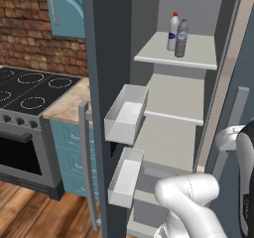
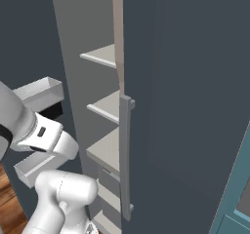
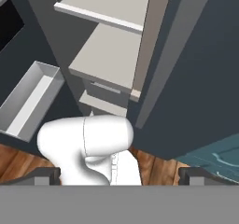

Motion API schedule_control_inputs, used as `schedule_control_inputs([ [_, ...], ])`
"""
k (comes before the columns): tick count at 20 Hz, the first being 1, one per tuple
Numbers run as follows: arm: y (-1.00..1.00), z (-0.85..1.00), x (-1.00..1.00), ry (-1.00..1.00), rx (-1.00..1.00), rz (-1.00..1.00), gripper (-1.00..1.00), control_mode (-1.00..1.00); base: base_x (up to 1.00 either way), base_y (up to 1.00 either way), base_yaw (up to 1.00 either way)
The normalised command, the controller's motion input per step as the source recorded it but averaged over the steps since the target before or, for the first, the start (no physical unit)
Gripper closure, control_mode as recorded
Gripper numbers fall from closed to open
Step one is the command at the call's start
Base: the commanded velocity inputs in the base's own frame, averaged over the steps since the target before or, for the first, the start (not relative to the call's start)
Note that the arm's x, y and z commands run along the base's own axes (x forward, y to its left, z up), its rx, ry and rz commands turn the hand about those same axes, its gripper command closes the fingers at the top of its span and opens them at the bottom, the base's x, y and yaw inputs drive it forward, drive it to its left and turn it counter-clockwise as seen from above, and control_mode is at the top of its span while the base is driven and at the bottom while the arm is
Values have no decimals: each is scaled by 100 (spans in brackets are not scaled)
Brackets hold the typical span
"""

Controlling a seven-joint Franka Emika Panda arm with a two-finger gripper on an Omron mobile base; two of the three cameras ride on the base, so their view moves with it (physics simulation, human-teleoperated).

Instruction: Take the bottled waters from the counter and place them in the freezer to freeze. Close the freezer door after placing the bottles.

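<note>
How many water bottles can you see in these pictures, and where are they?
2. The whitish bottle with a red cap and the grey-blue bottle stand close together on the top shelf inside the open freezer. None shows on the counter, though part of it is hidden.

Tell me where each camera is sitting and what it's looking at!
Left base view: behind the arm on its left, looking into the open freezer; two bottled waters stand on the top shelf, the white arm at lower right.
Right base view: behind the arm on its right, facing the freezer shelves and a tall dark door with a bar handle; the arm at lower left.
Hand view: on the hand, looking along the open tool at the shelves and a white door bin.
All three share the pale shelves.
</note>
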Motion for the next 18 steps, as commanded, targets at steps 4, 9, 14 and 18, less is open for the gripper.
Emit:
schedule_control_inputs([
  [4,0,-4,0,0,0,0,-100,-100,0,0,0],
  [9,0,0,0,0,0,0,-100,-100,0,0,0],
  [14,0,0,-1,0,0,0,-100,100,-9,0,0],
  [18,0,0,0,0,0,0,-100,100,-49,0,0],
])
